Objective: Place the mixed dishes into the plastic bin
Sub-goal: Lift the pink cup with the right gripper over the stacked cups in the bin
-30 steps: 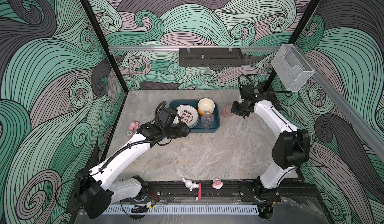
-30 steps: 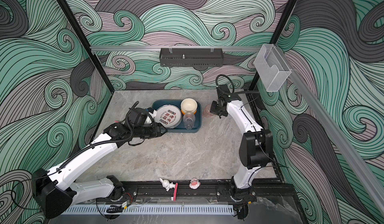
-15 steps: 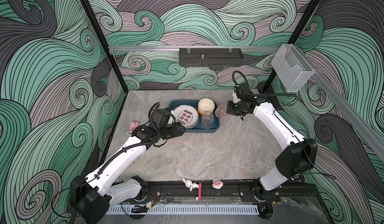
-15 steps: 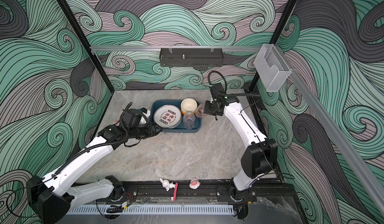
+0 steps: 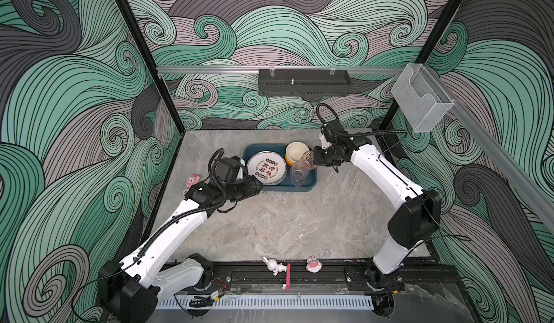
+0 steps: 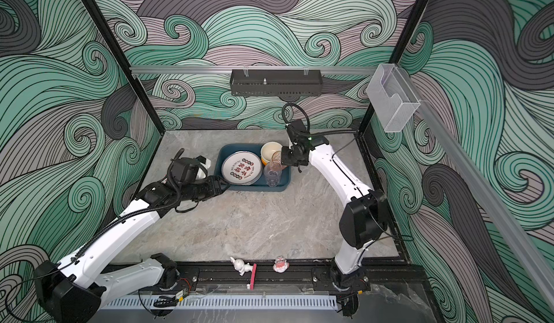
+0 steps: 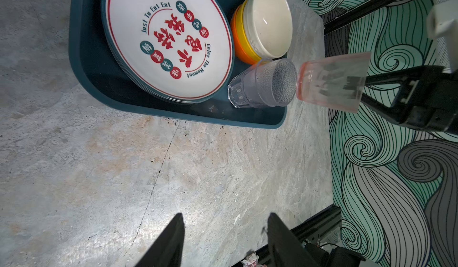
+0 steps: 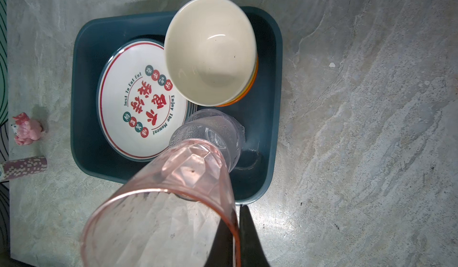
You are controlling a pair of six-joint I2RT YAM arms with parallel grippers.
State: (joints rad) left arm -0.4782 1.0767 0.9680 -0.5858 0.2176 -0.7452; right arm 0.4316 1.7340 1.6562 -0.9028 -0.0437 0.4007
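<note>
teal-blue plastic forms the shallow, round-cornered plastic bin (image 5: pixel 305 188), set on the grey marbled worktop (image 5: pixel 284 222). inside it are a glossy round plate (image 8: pixel 138 104) printed with red characters, a smooth cream bowl (image 8: pixel 210 55) nested over an orange bowl (image 7: pixel 238 50), and an upright clear glass (image 7: pixel 262 87) with a dimpled wall and faceted base. the right gripper (image 5: pixel 315 160) jaws are clenched on the wall of a translucent pinkish glass (image 8: pixel 161 203), held tilted just above the clear glass. the left gripper (image 7: pixel 225 216) jaws stand apart, empty, over the worktop beside the bin.
</note>
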